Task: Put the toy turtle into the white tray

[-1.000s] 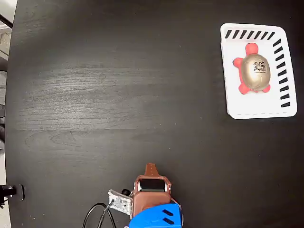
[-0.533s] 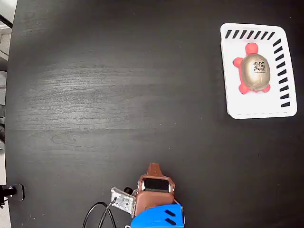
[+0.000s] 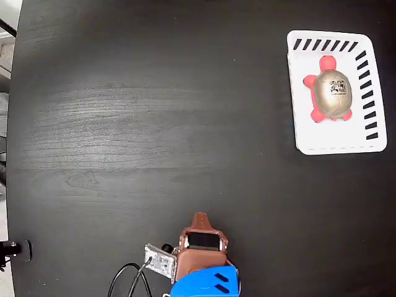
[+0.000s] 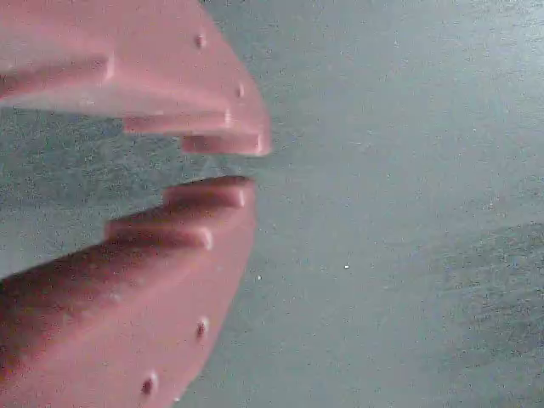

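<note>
The toy turtle (image 3: 333,94) lies inside the white tray (image 3: 303,131) at the upper right of the fixed view, its red-pink head pointing up and its gold shell with the code sticker facing the camera. My gripper (image 3: 198,219) is far from it, drawn back at the bottom centre of the dark table. In the wrist view the two reddish fingers (image 4: 170,246) almost meet at their tips, and the gripper (image 4: 242,166) holds nothing over bare tabletop.
The arm's blue body (image 3: 204,284), a small circuit board (image 3: 158,261) and a black cable (image 3: 127,278) sit at the bottom edge. The table's left edge (image 3: 17,124) runs down the picture, with a small black fitting (image 3: 15,249) near it.
The gripper has shifted slightly to the right over the last second. The turtle and tray have not moved.
</note>
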Tool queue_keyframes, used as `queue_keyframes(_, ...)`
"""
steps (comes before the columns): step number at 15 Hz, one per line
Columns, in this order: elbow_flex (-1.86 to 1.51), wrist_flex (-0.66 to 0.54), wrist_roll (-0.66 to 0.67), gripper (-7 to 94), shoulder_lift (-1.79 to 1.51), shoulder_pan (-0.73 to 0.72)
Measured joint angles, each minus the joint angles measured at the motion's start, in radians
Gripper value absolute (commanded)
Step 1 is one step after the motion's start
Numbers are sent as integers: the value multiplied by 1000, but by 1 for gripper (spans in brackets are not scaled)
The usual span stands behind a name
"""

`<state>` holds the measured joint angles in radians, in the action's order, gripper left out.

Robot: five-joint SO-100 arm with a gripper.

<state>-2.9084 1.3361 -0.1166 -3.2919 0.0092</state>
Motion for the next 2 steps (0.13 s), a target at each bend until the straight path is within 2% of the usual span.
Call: queue_keyframes(2,0,0,0,0,0,0)
